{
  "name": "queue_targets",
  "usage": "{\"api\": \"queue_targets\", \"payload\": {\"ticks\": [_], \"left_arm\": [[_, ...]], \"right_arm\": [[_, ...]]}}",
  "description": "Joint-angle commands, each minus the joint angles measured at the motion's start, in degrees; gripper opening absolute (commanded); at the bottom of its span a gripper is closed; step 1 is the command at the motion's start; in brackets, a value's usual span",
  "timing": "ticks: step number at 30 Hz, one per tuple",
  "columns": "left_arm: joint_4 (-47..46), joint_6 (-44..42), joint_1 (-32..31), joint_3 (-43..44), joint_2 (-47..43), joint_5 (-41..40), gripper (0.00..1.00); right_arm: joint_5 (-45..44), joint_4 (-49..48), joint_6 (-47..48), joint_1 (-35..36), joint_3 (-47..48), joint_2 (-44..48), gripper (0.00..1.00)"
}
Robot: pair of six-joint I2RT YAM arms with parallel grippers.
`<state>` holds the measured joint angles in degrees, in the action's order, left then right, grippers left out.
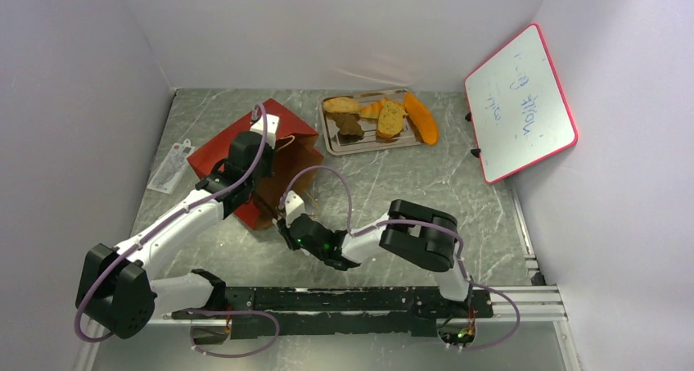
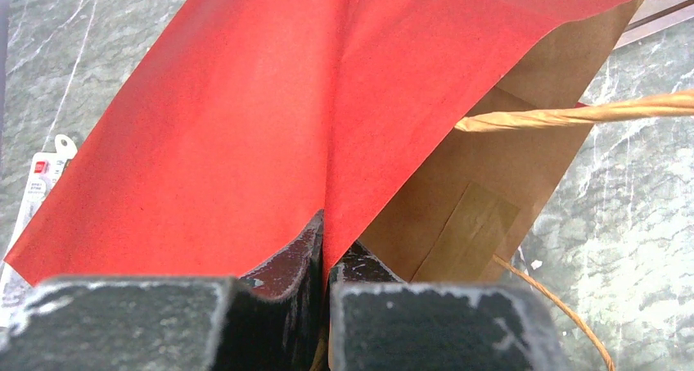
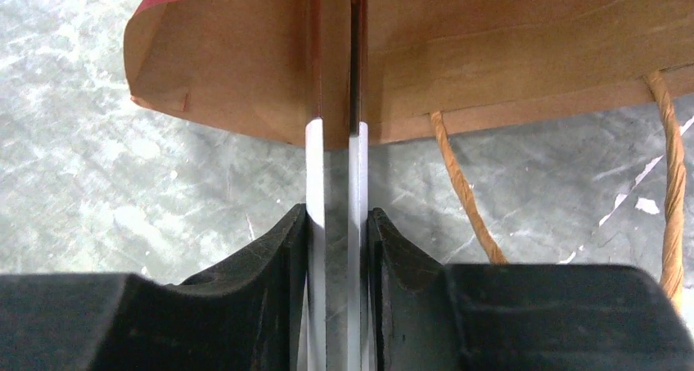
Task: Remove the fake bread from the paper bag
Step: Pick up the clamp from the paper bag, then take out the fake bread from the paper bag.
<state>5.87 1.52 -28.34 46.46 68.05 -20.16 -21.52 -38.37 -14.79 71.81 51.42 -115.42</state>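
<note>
Left wrist: left hand [image 2: 326, 252] pinches creased red paper bag [image 2: 245, 125], kraft-brown inside.

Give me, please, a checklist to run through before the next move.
1. Left gripper shut on bag: ok.
2. Right gripper pinching bag rim: cannot tell.
3. Cord clear of right gripper: ok.
4. Bread on tray: ok, crescent at its edge.
5. Bag emptied: cannot tell, inside hidden.
</note>
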Motion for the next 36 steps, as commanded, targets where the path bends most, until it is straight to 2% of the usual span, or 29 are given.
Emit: {"api": "queue_targets", "payload": {"ticks": [1, 8, 12, 21, 26, 30, 36], "left_arm": [[0.7, 0.5, -0.1, 1.1, -1.4, -0.5, 0.07], [0.7, -0.6, -0.1, 1.2, -2.8, -1.4, 0.07], [0.6, -1.0, -0.1, 1.2, -3.3, -1.5, 0.07], [0.8, -1.9, 0.0, 1.5, -3.9, -0.9, 0.07], [0.6, -2.0, 0.0, 1.6, -4.2, -0.9, 0.07], [0.9, -2.2, 0.1, 2.0, -3.6, -1.1, 0.07], [0.6, -2.2, 0.0, 1.7, -3.6, -0.8, 0.07]], "right_arm": [[2.0, 9.9, -2.4, 0.7, -1.0, 3.6, 0.29], [3.9, 20.7, -8.8, -0.1, 2.7, 11.9, 0.28], [8.7, 22.6, -16.0, -4.3, 2.0, 15.3, 0.25], [24.9, 20.5, -30.5, -15.2, 0.9, 18.1, 0.24], [31.8, 19.3, -38.3, -17.9, 2.1, 16.3, 0.26], [38.7, 12.5, -47.6, -20.0, -0.5, 14.4, 0.29], [42.2, 8.8, -54.7, -20.8, -1.9, 12.8, 0.37]]}}
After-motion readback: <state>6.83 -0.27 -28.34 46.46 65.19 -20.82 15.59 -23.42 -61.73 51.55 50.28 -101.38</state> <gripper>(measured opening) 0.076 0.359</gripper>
